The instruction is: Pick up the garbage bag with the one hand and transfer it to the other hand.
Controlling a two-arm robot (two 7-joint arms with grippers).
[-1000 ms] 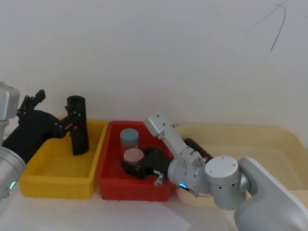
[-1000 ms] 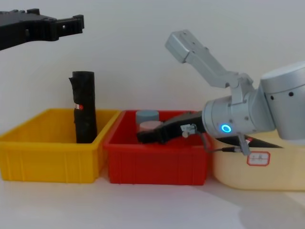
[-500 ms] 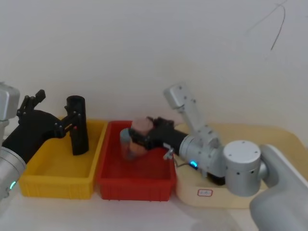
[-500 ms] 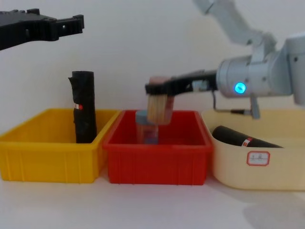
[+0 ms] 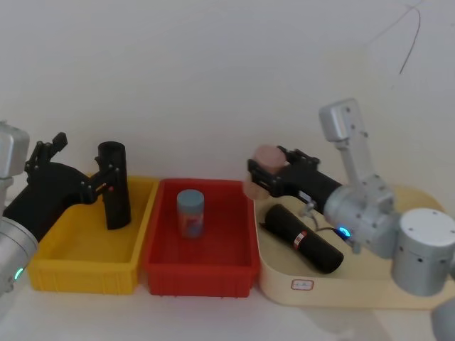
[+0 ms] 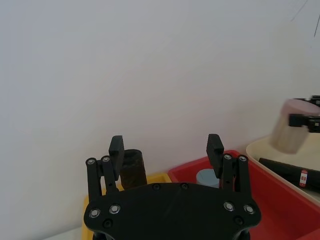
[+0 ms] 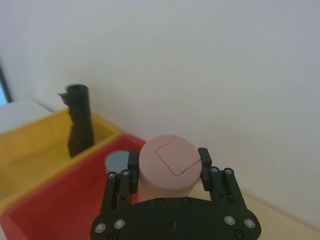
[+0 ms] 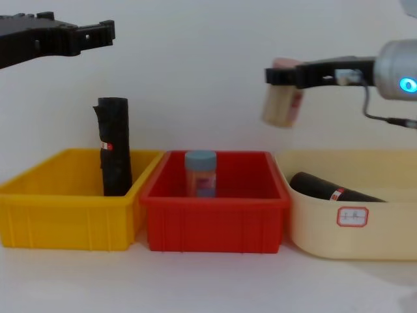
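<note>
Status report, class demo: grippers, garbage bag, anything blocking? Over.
Left gripper open, raised by the yellow bin. Right gripper shut on pink-capped jar, aloft. Garbage bag lying untouched in cream tray. Jar occupies the right gripper.

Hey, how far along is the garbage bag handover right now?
Done: nothing of the handover yet. The garbage bag lies in the beige tray, ungripped. In hand: the right gripper is shut on a pink jar, held in the air above the tray's edge. The left gripper hangs open over the yellow bin. Left: grasping the bag, lifting it and passing it across.
</note>
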